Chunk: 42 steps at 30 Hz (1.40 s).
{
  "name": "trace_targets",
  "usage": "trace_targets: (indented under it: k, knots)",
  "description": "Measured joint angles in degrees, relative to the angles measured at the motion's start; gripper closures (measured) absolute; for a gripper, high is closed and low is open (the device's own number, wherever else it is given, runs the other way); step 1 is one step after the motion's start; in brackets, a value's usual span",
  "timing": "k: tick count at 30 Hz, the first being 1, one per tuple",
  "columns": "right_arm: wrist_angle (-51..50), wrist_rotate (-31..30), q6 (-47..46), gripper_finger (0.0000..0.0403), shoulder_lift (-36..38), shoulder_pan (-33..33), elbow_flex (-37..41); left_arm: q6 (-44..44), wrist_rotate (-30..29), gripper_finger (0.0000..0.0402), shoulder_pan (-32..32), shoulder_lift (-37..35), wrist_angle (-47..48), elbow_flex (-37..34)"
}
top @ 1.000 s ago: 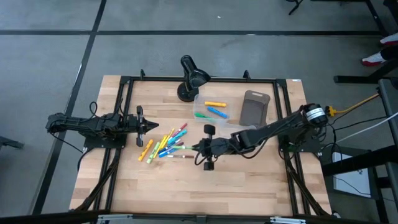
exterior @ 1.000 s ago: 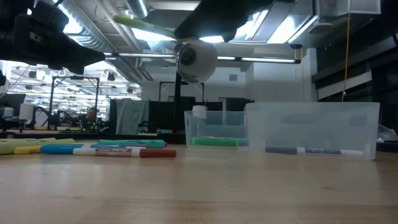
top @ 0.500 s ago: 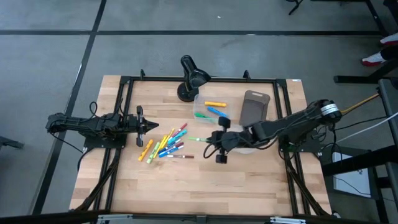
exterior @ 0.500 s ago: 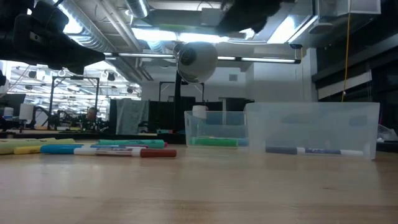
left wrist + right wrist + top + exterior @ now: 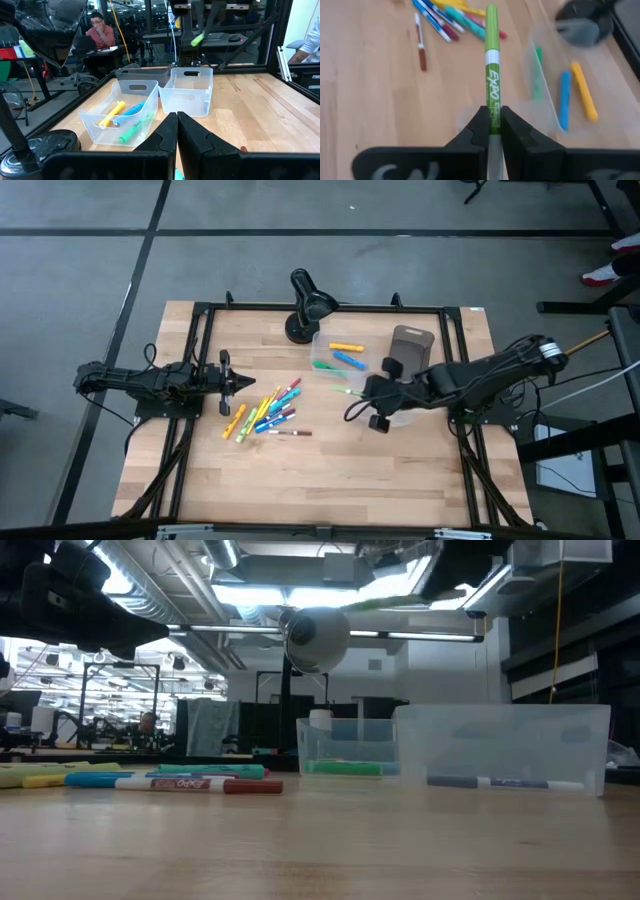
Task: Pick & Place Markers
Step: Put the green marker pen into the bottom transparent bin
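A: Right pincer (image 5: 493,131) was clamped on a green marker (image 5: 492,65), gripped near one end, the long green barrel sticking out ahead of the fingers.

B: Where over the worktop (image 5: 400,480)?

A: From above, the right pincer (image 5: 366,392) was a little right of centre, raised off the wood. The green marker (image 5: 345,389) pointed toward nine o'clock, its tip just beside the six o'clock wall of the clear bin (image 5: 322,346).

B: What was in that bin?

A: A yellow marker (image 5: 345,345), a blue marker (image 5: 349,361) and another green one along its edge. A second clear bin (image 5: 189,92) touched it; the level view showed a dark-tipped white marker (image 5: 505,782) lying in it. A grey-brown tray (image 5: 409,352) sat at three o'clock of the first bin.

B: The loose ones?

A: The marker pile (image 5: 264,411) lay fanned on the wood at about eight o'clock from the bin, well apart from the right pincer. One red-capped marker (image 5: 291,432) lay by itself at the pile's lower edge.

B: Left arm?

A: Parked. Left pincer (image 5: 232,381) closed, nothing in it, at ten o'clock of the pile. A black desk lamp (image 5: 308,302) stood at twelve o'clock on the worktop. A seated person (image 5: 99,31) showed in the room beyond.
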State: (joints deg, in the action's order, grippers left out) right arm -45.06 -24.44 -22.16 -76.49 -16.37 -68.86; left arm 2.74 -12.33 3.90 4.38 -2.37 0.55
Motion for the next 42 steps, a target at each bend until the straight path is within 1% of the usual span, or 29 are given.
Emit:
trace_targets:
  k: [11, 15, 21, 25, 33, 36, 42]
  knots:
    - [-13.8, 0.12, -8.3, 0.0372, 2.6, -0.03, -0.01, -0.01, 0.0, 0.0396, 0.0, 0.0, 0.0, 0.0]
    - [-18.34, 1.77, -10.59, 0.0374, 2.6, -0.03, 0.0, -0.01, 0.0, 0.0395, 0.0, 0.0, 0.0, 0.01]
    - [-20.76, 2.15, -10.38, 0.0368, 2.58, -0.88, 0.0, -0.01, 0.02, 0.0395, 0.01, 0.0, 0.0, 0.01]
    - [-23.22, 3.02, -11.21, 0.0373, 2.58, -1.8, -0.01, 0.0, 0.02, 0.0395, 0.01, 0.0, 0.01, 0.0]
    - [-23.32, 2.61, -13.21, 0.0369, 2.58, -4.26, 0.24, -0.01, 0.0, 0.0396, 0.0, 0.0, 0.02, 0.01]
    - [-22.82, 1.72, -13.63, 0.0372, 2.58, -5.07, 2.16, 0.0, 0.0, 0.0395, 0.0, 0.0, 0.01, -0.01]
    - [-18.75, 2.54, -13.84, 0.0369, 2.56, -5.34, 6.74, 0.0, 0.0, 0.0395, 0.01, 0.0, 0.0, 0.01]
